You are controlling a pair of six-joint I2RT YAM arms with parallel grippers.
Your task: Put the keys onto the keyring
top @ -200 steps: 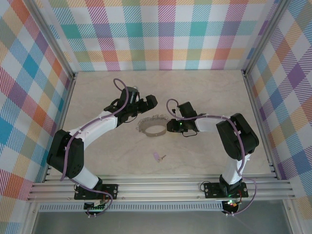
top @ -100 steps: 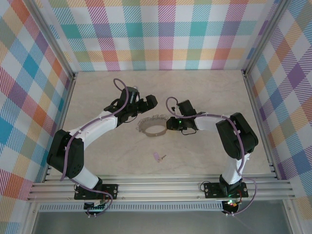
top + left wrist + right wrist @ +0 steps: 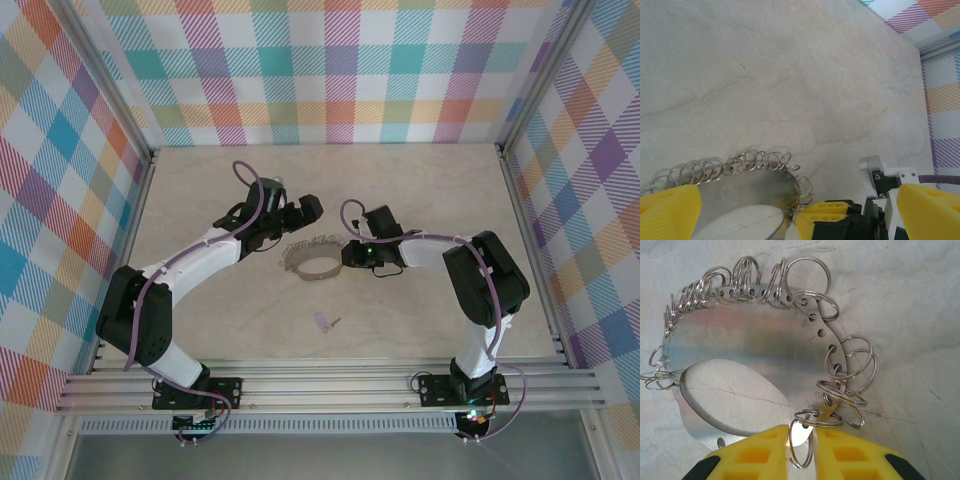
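Note:
The keyring, a flat grey metal hoop fringed with small silvery split rings, lies mid-table. My right gripper is at its right rim. In the right wrist view the yellow fingers of the right gripper are closing on one small split ring hanging from the keyring's edge. My left gripper hovers open just behind the hoop, with its wide-apart fingers over the keyring. The key, with its lilac head, lies alone on the table nearer the arms.
The marble-look tabletop is walled by plaid panels on three sides, with aluminium rails along the near edge. In the left wrist view the right gripper's yellow finger and black body show beside the hoop.
My right gripper has edged slightly up and left against the keyring's right rim and its jaws have narrowed a little. The left arm, the hoop and the key have stayed put.

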